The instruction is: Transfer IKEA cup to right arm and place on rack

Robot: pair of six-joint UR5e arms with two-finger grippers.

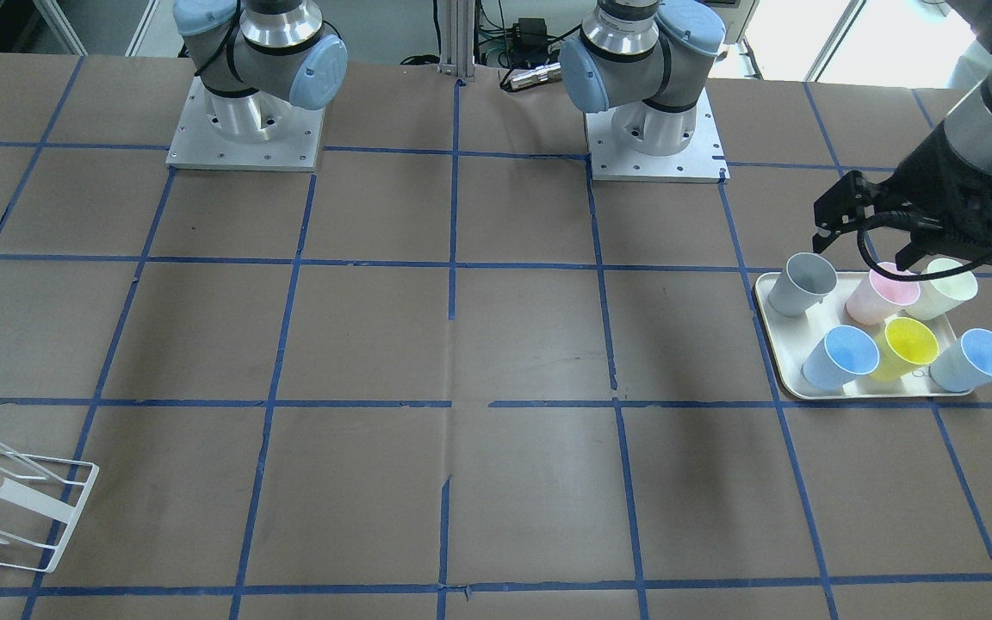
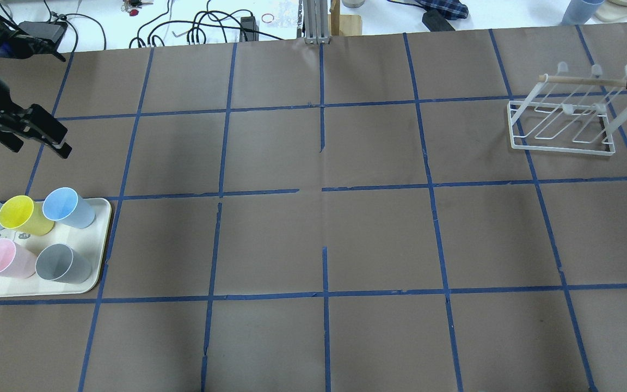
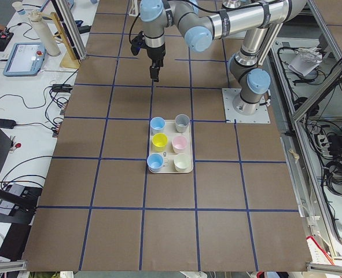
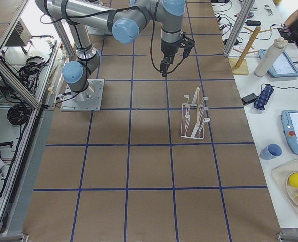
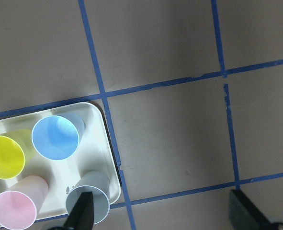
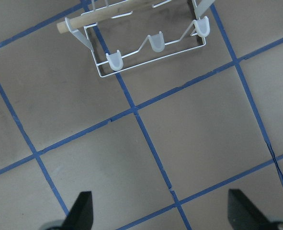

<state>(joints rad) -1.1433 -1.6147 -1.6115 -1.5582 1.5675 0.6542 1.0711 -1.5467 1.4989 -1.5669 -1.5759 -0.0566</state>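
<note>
Found both claws released: left gripper (image 1: 868,237) near the cream tray (image 1: 782,331), right gripper (image 6: 159,201) near the wire rack (image 6: 153,43). Noted matte, tapered IKEA cup (image 1: 840,357), apparently upright there.

The silver-and-black left arm with pale blue joint caps (image 3: 240,20) rises from its base, folds at the elbow and reaches out over the table, wrist turned downward. Its black two-finger left gripper (image 1: 864,241) hangs straight down above the tabletop, and the wrist view shows its dark fingertips (image 5: 81,213) spread far apart at the lower edge. The matching silver-and-black right arm (image 4: 88,12) stretches out in the same way, its black right gripper (image 4: 164,69) pointing straight down, clear of the table, its fingertips (image 6: 82,208) likewise parted wide
</note>
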